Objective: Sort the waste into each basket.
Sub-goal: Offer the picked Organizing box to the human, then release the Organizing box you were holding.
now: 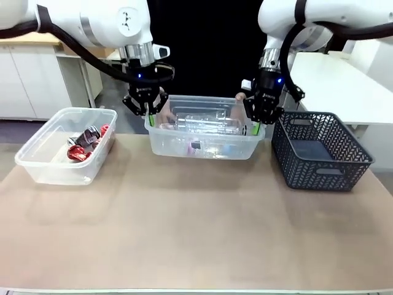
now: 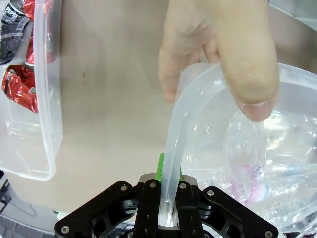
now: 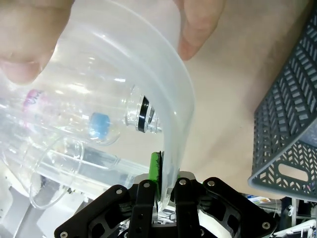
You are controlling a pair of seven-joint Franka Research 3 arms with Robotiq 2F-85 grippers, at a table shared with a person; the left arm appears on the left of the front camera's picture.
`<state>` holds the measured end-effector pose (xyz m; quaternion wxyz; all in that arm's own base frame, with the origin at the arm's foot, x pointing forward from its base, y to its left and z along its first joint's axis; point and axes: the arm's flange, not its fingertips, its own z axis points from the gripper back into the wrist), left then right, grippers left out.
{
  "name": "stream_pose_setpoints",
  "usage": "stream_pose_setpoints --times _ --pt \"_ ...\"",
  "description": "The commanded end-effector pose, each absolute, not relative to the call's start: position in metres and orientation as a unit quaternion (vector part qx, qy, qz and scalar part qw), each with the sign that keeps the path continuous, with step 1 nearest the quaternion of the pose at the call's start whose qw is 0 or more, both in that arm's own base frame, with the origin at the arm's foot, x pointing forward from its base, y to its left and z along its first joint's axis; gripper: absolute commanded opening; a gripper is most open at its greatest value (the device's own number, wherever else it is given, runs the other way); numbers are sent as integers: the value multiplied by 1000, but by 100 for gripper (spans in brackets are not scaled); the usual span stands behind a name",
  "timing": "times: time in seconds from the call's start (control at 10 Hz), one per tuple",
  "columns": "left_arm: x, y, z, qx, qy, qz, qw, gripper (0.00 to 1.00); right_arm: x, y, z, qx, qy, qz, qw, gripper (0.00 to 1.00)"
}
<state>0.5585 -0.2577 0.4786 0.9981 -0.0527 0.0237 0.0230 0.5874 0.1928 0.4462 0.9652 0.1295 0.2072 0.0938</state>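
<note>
The left gripper [image 1: 148,112] and right gripper [image 1: 260,121] each pinch a rim of the clear plastic tub [image 1: 202,147] holding see-through plastic bottles [image 1: 206,125]. The crushed red cans [image 1: 85,142] sit in the other clear tub [image 1: 37,161], off beside the left gripper. Sorting looks nearly done.

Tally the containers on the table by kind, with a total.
Clear plastic tubs: 2, one holding cans, one holding bottles
Dark lattice basket: 1
Total: 3
</note>
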Motion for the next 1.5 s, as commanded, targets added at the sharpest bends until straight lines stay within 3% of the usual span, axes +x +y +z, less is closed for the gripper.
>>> stream_pose_setpoints --times 0.0,1.1,1.2,1.3,1.4 --pt "556 -255 482 -51 19 23 998 4 582 194 453 130 205 96 965 6" --pt "556 -255 482 -51 19 23 998 4 582 194 453 130 205 96 965 6" --pt "557 -258 482 -52 22 22 998 11 587 192 448 129 205 94 966 6" --pt "555 -263 488 -51 8 12 999 64 579 196 454 121 156 93 976 62" --pt "552 -266 493 -55 2 7 998 70 572 197 457 106 125 84 983 62"
